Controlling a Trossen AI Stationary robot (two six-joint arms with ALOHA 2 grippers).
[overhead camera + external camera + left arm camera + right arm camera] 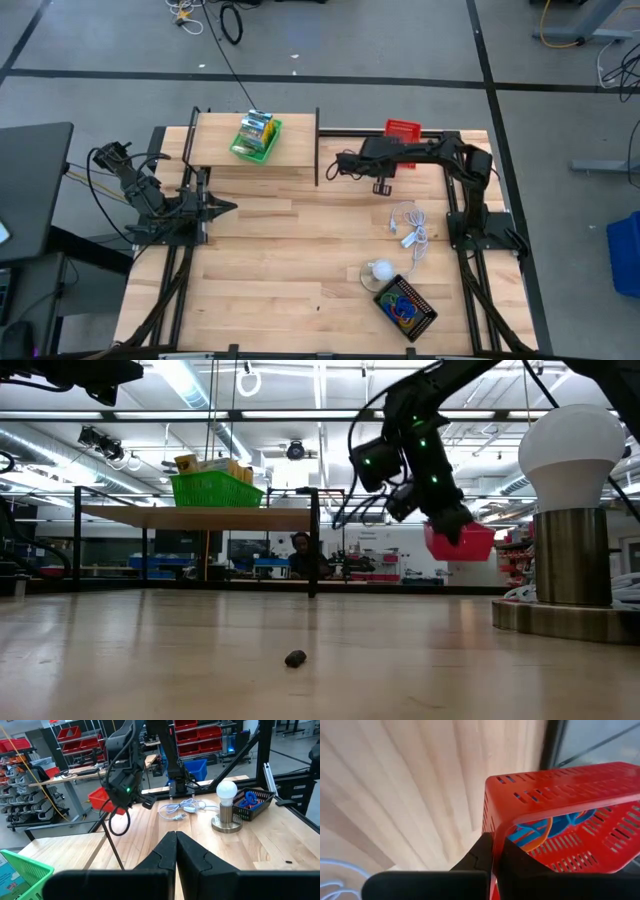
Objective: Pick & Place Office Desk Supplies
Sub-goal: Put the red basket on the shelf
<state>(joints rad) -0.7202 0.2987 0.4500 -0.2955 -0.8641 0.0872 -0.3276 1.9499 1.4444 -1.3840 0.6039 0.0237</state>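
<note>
Blue and orange loops lay inside the red basket, which the right gripper held by its rim with jaws clamped, lifted above the desk at the upper right of the overhead frame. The left gripper waited at the desk's left edge, jaws pressed together. The pale wood desk carried a lamp, and a workshop with red bins lay beyond.

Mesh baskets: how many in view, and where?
3. A green basket on the raised shelf at the table's far left; a red basket clamped at its rim by the right gripper, lifted at far right; a black basket near the lamp.
</note>
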